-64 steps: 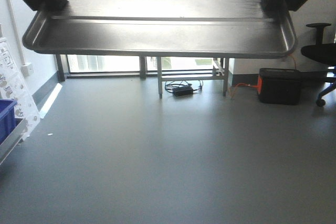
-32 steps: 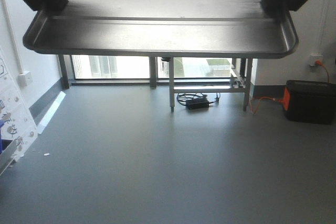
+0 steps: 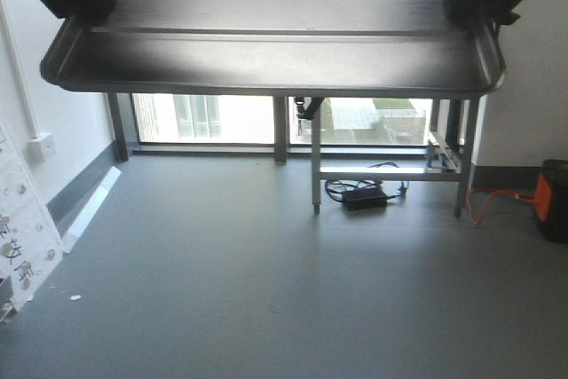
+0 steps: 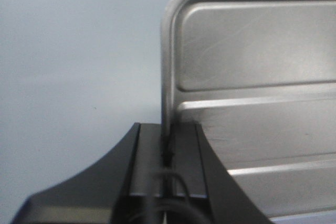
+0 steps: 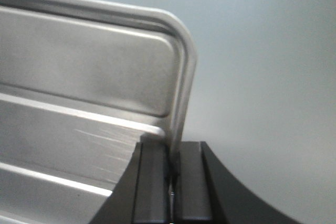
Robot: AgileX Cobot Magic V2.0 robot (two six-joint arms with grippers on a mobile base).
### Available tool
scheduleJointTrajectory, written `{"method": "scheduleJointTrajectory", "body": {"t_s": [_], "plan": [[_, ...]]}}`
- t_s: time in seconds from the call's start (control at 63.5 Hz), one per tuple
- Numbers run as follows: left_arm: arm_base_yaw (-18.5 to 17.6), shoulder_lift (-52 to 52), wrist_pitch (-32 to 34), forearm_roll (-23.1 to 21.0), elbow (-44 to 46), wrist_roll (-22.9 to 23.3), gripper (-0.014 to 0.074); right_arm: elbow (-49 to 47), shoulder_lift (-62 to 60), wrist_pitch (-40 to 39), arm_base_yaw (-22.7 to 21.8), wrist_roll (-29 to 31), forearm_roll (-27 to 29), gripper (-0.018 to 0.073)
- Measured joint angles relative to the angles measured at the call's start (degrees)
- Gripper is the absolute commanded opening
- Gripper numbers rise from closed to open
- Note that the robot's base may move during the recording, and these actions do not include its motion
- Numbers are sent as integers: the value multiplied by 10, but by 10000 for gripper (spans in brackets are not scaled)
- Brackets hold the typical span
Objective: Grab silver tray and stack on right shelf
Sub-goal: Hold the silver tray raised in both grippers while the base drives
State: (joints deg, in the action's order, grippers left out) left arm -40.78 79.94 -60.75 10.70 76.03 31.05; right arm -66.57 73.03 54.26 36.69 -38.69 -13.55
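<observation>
**Figure. Front and wrist views while the silver tray [image 3: 266,51] was carried.** The tray hung level across the top of the front view, open face up and both lengthwise ridges showing. It rested on nothing. The left hand [image 4: 167,153] was clamped on the raised rim of one short end, just below a rounded corner. The right hand [image 5: 170,166] pinched the opposite end in the same way.

**Change.** Over the preceding second the tray kept its place in the front view while the room slid to the right. The steel-legged stand [image 3: 386,170] passed from centre to right of centre, and the black box [image 3: 555,210] with its orange cable [image 3: 497,206] reached the right border. An office chair and a blue bin dropped out of view. This suggests the base was turning with the load and the arms were not moving — a transport stage, with stacking not yet begun. The right shelf appeared in no view, so the way left to it could not be judged.

**Edges and room.** The grey floor [image 3: 266,290] lay open ahead, with the stand and window [image 3: 204,117] well beyond. A white panel [image 3: 22,237] stood at the lower left edge. The tray's long rim spanned nearly the whole frame, and its corners would likely be the first to strike anything in a turn.
</observation>
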Motion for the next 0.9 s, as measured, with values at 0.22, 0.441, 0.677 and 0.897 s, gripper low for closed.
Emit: {"method": "scheduleJointTrajectory", "body": {"t_s": [0.22, 0.441, 0.677, 0.897], "plan": [[0, 0, 1, 0, 0, 0, -93, 0, 0, 1, 0, 0, 0, 57], [0, 0, 2, 0, 0, 0, -93, 0, 0, 1, 0, 0, -1, 57], [0, 0, 2, 0, 0, 0, -93, 0, 0, -1, 0, 0, -1, 57], [0, 0, 2, 0, 0, 0, -93, 0, 0, -1, 0, 0, -1, 57]]}}
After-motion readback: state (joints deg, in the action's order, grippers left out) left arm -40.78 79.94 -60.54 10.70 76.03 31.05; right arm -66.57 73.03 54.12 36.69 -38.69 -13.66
